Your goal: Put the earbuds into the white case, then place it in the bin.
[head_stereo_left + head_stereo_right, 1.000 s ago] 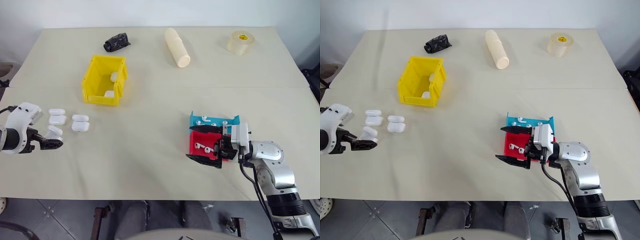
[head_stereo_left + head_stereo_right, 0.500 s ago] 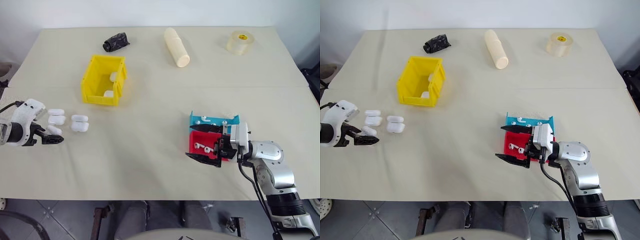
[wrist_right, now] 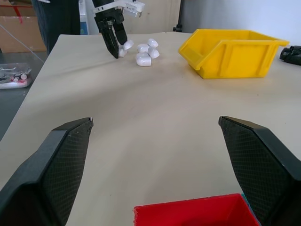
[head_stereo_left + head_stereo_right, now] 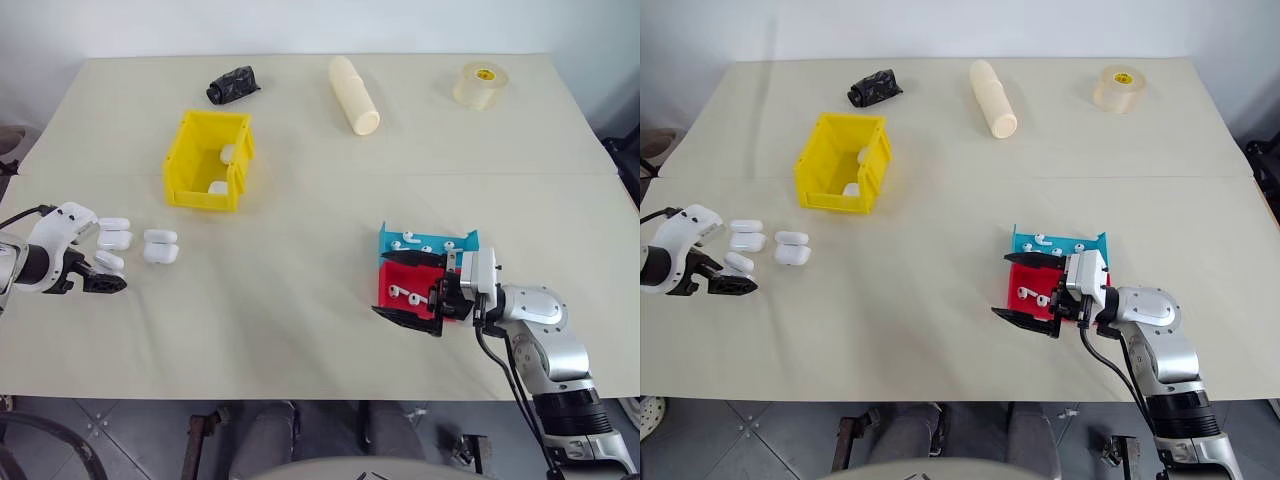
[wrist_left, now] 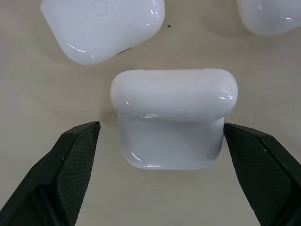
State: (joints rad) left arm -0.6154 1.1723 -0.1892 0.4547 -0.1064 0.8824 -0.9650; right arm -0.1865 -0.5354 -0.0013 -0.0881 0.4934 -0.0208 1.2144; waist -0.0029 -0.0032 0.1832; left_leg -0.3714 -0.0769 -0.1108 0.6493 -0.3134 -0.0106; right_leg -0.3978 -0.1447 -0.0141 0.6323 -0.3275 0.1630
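Observation:
Three white cases lie at the table's left side; the nearest white case (image 4: 110, 261) sits between the spread fingers of my left gripper (image 4: 112, 268), with a gap on the left side only in the left wrist view, where that case (image 5: 174, 117) lies on the table. The other two cases (image 4: 160, 246) lie just beyond it. Behind them stands the yellow bin (image 4: 203, 198) with white cases inside. Earbuds (image 4: 410, 240) lie in the teal tray and more earbuds (image 4: 398, 293) in the red tray. My right gripper (image 4: 382, 285) hangs open in front of those trays, holding nothing.
The teal tray (image 4: 465, 240) sits just behind the red tray (image 4: 400, 278) at the right. Along the far edge are a black bundle (image 4: 232, 83), a cream cylinder (image 4: 355, 95) and a roll of clear tape (image 4: 480, 84).
My left gripper has edged forward toward the cases and rolled a little, staying around the nearest one. The right arm has kept still.

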